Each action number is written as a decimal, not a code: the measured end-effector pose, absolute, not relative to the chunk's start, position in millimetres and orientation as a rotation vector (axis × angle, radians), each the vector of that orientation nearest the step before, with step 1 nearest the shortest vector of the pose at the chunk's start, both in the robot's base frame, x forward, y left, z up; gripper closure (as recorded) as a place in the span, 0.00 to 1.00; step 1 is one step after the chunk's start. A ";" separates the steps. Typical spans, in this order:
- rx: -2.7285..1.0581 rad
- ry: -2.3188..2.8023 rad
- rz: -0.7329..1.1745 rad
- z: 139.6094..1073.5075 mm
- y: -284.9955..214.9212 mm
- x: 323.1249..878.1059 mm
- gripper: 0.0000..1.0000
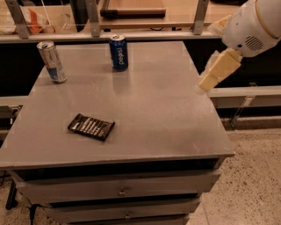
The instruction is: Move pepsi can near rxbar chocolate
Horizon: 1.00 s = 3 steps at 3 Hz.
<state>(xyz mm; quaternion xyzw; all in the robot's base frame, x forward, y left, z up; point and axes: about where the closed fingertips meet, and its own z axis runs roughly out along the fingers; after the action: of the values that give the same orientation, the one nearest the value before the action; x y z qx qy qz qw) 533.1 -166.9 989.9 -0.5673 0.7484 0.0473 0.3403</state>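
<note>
The pepsi can (pixel 118 52) is dark blue with white lettering and a silver top. It stands upright at the far middle of the grey table (pixel 175 123). The rxbar chocolate (pixel 91 126) lies flat in its dark glossy wrapper at the near left of the table, well apart from the can. My gripper (pixel 205 84) is cream-coloured and hangs from the white arm (pixel 252 24) at the upper right. It hovers above the table's right edge, far to the right of the can, and holds nothing that I can see.
A taller, slimmer silver-and-blue can (pixel 52 61) stands upright at the far left of the table. Drawers (pixel 118 191) sit under the tabletop. A shelf with metal posts and a wooden board (pixel 131 9) runs behind the table. Speckled floor lies at the right.
</note>
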 end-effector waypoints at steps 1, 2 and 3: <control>-1.423 1.886 0.153 975.6 -132.0 577.7 0.00; -1.423 1.885 0.153 975.6 -131.8 577.7 0.00; -1.349 1.867 0.212 962.4 -130.5 593.2 0.00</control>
<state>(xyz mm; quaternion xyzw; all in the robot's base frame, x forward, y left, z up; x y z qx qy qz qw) 593.2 -130.5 962.4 -0.5337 0.7389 0.0839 0.4027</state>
